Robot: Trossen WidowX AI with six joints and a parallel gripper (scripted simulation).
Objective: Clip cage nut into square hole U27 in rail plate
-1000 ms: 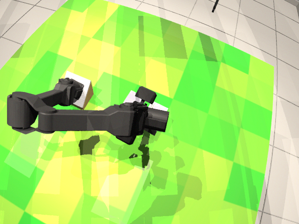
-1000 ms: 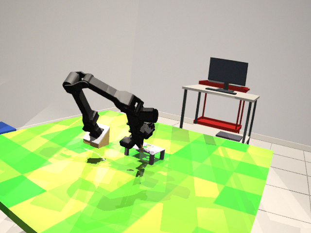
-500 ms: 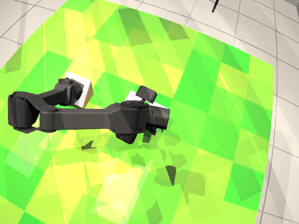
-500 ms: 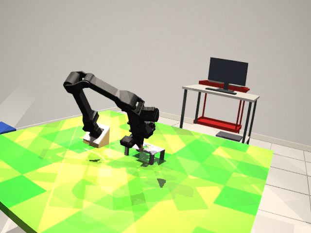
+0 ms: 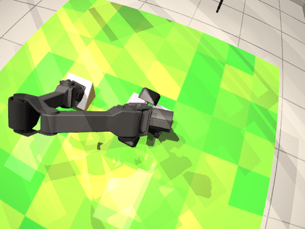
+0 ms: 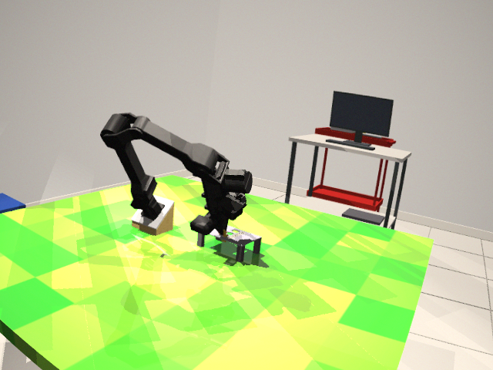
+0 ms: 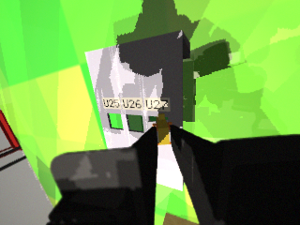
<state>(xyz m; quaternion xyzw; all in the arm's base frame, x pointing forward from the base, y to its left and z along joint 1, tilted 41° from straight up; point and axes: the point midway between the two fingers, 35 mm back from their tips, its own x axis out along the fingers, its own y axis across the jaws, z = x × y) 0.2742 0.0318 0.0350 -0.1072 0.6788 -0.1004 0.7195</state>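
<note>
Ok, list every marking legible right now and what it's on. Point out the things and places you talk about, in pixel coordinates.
"U25": tag on the rail plate point(image 6: 251, 237) point(image 7: 170, 164), above a square hole.
"U26": tag above the middle hole.
"U27": tag above the hole by the tool point(image 7: 162, 130); last digit partly shadowed.
Monitor point(image 6: 361, 113): none readable.
</note>
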